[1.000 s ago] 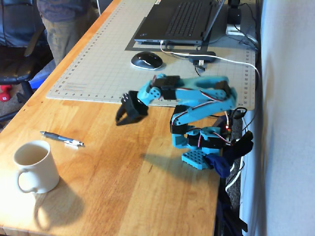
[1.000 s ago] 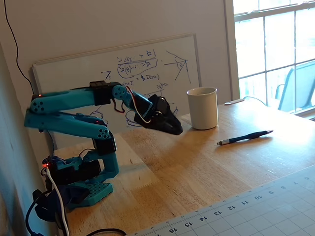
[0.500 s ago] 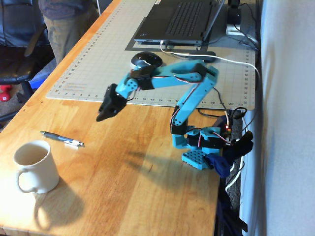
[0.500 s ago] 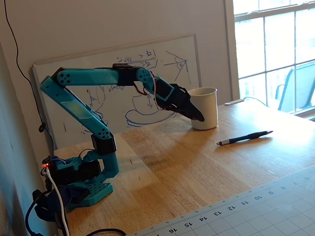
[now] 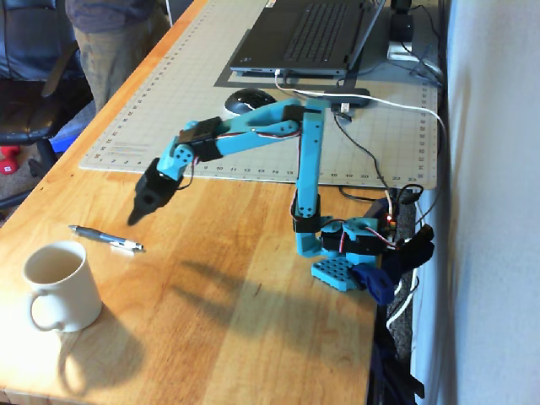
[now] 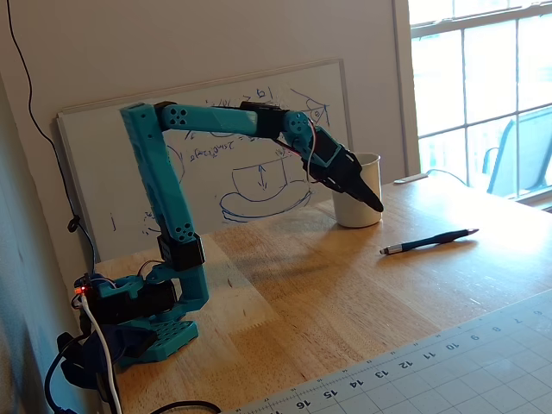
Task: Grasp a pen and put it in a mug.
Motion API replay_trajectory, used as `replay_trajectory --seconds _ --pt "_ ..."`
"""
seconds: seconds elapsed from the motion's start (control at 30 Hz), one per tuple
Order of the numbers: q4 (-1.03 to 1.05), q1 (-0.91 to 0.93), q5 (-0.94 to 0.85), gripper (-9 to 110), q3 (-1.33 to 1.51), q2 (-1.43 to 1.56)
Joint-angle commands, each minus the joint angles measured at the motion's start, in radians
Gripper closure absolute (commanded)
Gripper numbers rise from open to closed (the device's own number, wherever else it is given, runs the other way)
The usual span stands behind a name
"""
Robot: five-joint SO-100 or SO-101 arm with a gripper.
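A dark pen [image 5: 106,239] with a white section lies flat on the wooden table, also seen as the pen [image 6: 429,241] near the right side. The cream-white mug [image 5: 57,287] stands upright near the table's front left; the mug [image 6: 355,191] is partly behind the arm's black fingers in the other fixed view. My gripper [image 5: 135,216] hangs in the air above and just right of the pen, pointing down, its fingers together with nothing between them. From the other side the gripper [image 6: 375,205] hovers in front of the mug, left of the pen.
A grey cutting mat [image 5: 169,101] covers the far table, with a laptop [image 5: 312,38], a mouse [image 5: 246,101] and cables on it. A whiteboard [image 6: 216,129] leans on the wall. A person [image 5: 105,42] stands at the far left. The arm's base [image 5: 346,253] sits near the table's right edge.
The arm has unfolded and stretched out from near its base toward the pen and mug, the gripper staying at about the same height. Pen and mug have not moved.
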Motion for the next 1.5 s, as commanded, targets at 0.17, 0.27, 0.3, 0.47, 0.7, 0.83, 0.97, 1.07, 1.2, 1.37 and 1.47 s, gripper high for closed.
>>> replay_trajectory --seconds 0.17,0.27,0.3,0.47,0.7,0.83,0.97,1.07,1.2,1.37,1.47 --pt "-0.023 0.005 0.014 79 -0.333 -0.189" --pt "-0.023 0.008 0.015 79 -0.397 -0.255" --pt "-0.023 0.012 0.015 79 -0.416 -0.276" --pt "-0.034 0.051 0.003 79 -0.495 -0.367" --pt "-0.034 0.089 0.002 79 -0.624 -0.494" --pt "-0.034 0.091 0.002 79 -0.687 -0.569" --pt "-0.034 0.091 0.005 79 -0.719 -0.629" --pt "-0.034 0.091 0.011 79 -0.726 -0.655" --pt "-0.034 0.089 0.003 79 -0.710 -0.673" --pt "-0.029 0.081 0.014 79 -0.709 -0.692" --pt "-0.023 0.081 0.014 79 -0.707 -0.692"
